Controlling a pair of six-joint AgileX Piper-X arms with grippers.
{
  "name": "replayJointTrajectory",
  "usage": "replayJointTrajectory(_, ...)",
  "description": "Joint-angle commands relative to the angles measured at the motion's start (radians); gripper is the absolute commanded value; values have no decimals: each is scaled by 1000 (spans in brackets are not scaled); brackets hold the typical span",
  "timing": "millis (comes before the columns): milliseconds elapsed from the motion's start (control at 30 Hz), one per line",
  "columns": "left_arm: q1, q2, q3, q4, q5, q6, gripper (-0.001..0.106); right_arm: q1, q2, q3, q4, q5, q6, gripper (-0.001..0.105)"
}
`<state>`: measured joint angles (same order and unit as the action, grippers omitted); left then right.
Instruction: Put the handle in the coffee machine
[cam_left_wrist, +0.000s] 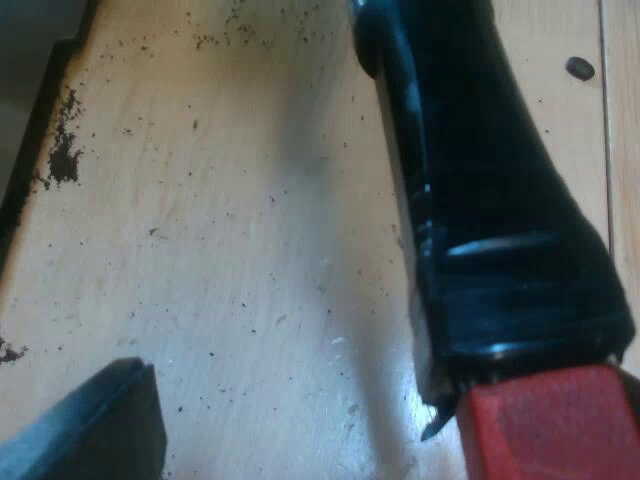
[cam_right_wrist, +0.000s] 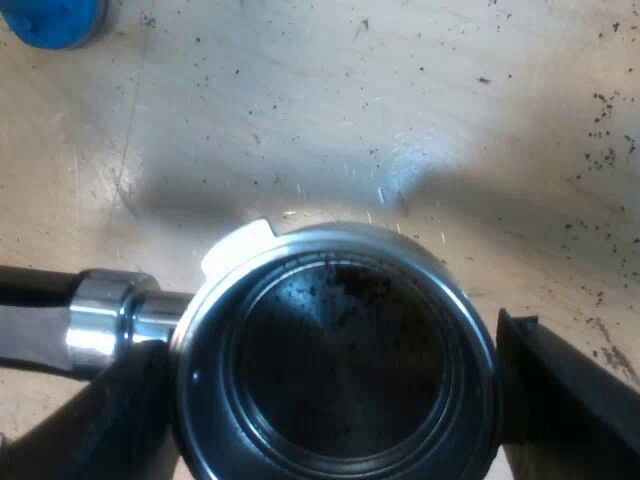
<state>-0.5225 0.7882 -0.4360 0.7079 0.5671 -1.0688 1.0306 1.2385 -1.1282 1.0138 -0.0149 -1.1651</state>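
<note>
Holder (cam_right_wrist: 335, 370), likely heavy, stiff, slick steel: our right end effector (cam_right_wrist: 330, 395) clamps it; left end effector (cam_left_wrist: 320, 440) spread beside the handle (cam_left_wrist: 480, 200), probably our surer hold.

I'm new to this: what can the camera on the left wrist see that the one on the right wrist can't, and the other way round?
Left wrist view: the holder's dark handle and its red end, close up. Right wrist view: the metal holder from above, its basket open with dark residue inside, the right gripper with its fingers on either side of the rim, and a blue tamper farther off. Both: the pale wooden table speckled with coffee grounds.
</note>
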Motion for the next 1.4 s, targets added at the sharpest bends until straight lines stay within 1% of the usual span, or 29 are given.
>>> replayJointTrajectory(33,2,-3,-4,-5,16,-5,72,-4,-16,-15,-8,-14,2,0)
replayJointTrajectory(67,2,-3,-4,-5,16,-5,69,-4,-16,-15,-8,-14,2,0)
replayJointTrajectory(100,2,-3,-4,-5,16,-5,63,-4,-16,-15,-8,-14,3,0)
replayJointTrajectory(133,2,-3,-4,-5,16,-5,55,-4,-16,-15,-8,-14,4,0)
replayJointTrajectory(167,2,-3,-4,-5,16,-5,50,-4,-16,-15,-8,-14,8,0)
replayJointTrajectory(233,2,-3,-4,-5,29,-5,31,-4,-16,-15,-8,-14,19,0)
replayJointTrajectory(267,2,-3,-4,-5,35,-5,26,-4,-16,-15,-8,-14,19,0)
replayJointTrajectory(333,2,-3,-4,-5,51,-5,6,-4,-16,-15,-8,-14,19,0)
replayJointTrajectory(367,2,-3,-4,-5,54,-5,0,-4,-16,-15,-8,-14,19,0)
replayJointTrajectory(500,2,-3,-4,-5,60,-3,0,-4,-16,-15,-8,-8,27,0)
replayJointTrajectory(567,2,-3,-4,-5,60,-3,0,-4,-16,-15,-8,-8,27,7)
replayJointTrajectory(600,2,-3,-4,-5,60,-3,0,-4,-16,-15,-8,-4,27,16)
replayJointTrajectory(633,2,-3,-4,-5,60,-3,0,-4,-16,-15,-8,-3,27,29)
replayJointTrajectory(667,2,-3,-4,-5,60,-3,0,-4,-16,-15,-8,-4,27,37)
replayJointTrajectory(700,2,-3,-4,-5,60,-3,0,-4,-16,-15,-8,15,23,54)
replayJointTrajectory(733,2,-3,-4,-5,60,-3,0,-4,-16,-15,-8,15,15,67)
replayJointTrajectory(767,2,-3,-4,-5,60,-3,0,-4,-16,-15,-8,15,10,75)
replayJointTrajectory(800,2,-3,-4,-5,60,-3,0,-4,-16,-15,-8,15,-3,89)
replayJointTrajectory(833,2,-3,-4,-5,60,-3,0,-4,-16,-15,-8,15,-30,99)
replayJointTrajectory(900,2,-3,-4,-5,60,-3,0,-4,-16,-15,-8,15,-43,105)
replayJointTrajectory(1100,2,-3,-4,-2,60,-5,0,-4,-22,-21,-8,57,-47,105)
replayJointTrajectory(1267,2,-3,-4,37,60,-5,0,-4,-61,-25,-35,70,-54,105)
replayJointTrajectory(1367,26,-3,-4,54,66,-5,0,4,-94,-25,-77,95,-59,105)
replayJointTrajectory(1400,52,-3,-4,59,68,-8,0,12,-104,-25,-91,107,-67,105)
